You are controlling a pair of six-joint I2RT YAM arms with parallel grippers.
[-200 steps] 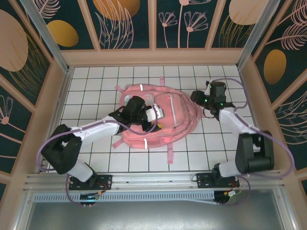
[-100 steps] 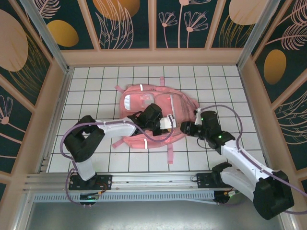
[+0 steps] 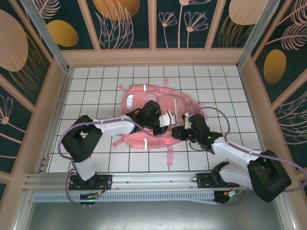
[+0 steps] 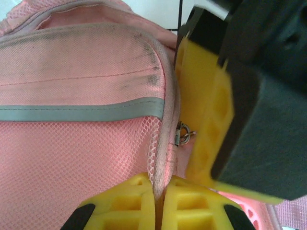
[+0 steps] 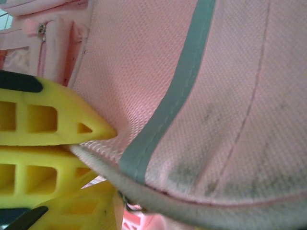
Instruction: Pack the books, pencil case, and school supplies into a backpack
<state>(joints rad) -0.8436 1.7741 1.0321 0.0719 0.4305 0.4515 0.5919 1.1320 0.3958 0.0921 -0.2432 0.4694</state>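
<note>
Both crowd the backpack's (image 3: pixel 138 101) right rim: left pincer (image 4: pixel 158 186) clenched on its seam, right pincer (image 5: pixel 105 149) closing at the edge

- backpack (image 3: pixel 144 103): pink woven cloth, matt, fine weave; open mesh panel looks rougher; grey smudges on upper panel.
- strip (image 4: pixel 81 112) across backpack: grey, smoother than the cloth, dull sheen.
- zip pull (image 4: pixel 184 134) at backpack edge: small, metal, shiny.
- left gripper (image 4: pixel 159 201) at backpack seam: fingers (image 4: pixel 120 206) yellow plastic, matt, hollow-celled.
- right gripper (image 3: pixel 178 132) beside backpack: same yellow matt plastic; body black plastic, matt.
- left arm (image 3: pixel 112 127) by backpack: white plastic shell, smooth, glossy.
- table (image 3: pixel 96 81) under backpack: white, smooth, dark grid lines, slight sheen.
- rail (image 3: pixel 153 179) nearside of backpack: bare metal, brushed look.
</note>
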